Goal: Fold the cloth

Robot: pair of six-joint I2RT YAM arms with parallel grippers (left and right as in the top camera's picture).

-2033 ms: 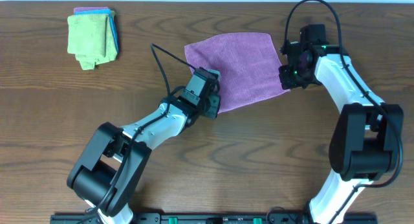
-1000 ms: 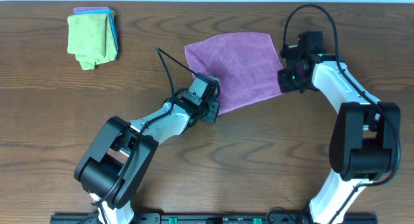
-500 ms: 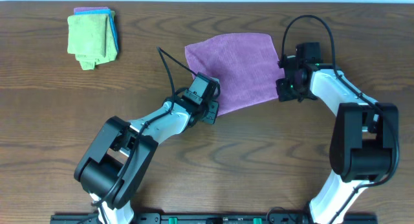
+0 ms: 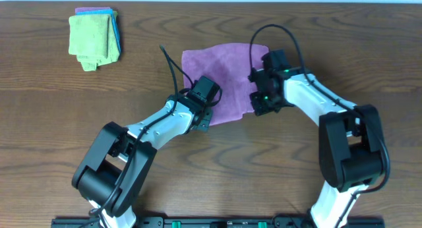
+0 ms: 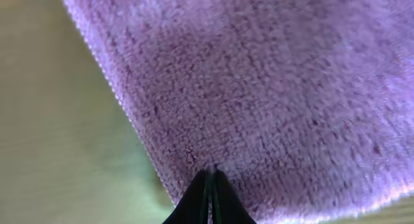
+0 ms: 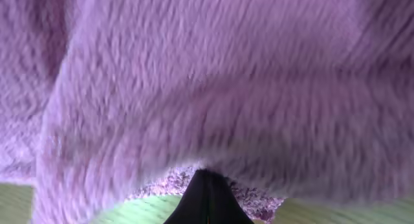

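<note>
The cloth (image 4: 223, 75) is lying near the middle of the worktop (image 4: 53, 122), a plain lilac-purple piece with no pattern. Seen from overhead it is showing an uneven four-sided outline, with its right side bunching up and lifting off the surface. Its pile is looking soft and fuzzy, with short looped fibres and a finely stitched hem running along the edge in the left wrist view.

The left tool (image 4: 210, 113) is clenching the cloth's lower left edge, its dark tapered tips (image 5: 210, 185) pressing together right at the hem. The right tool (image 4: 258, 108) is gripping the cloth's right side, its black tips (image 6: 206, 185) closing on the fabric, which is draping over them in a thick fold with the nubbly underside showing below.

The worktop is showing dark brown wood grain with a matte finish. At its far left corner a lime-green cloth (image 4: 92, 40) is sitting folded, with a blue cloth (image 4: 117, 30) peeking out beneath it.
</note>
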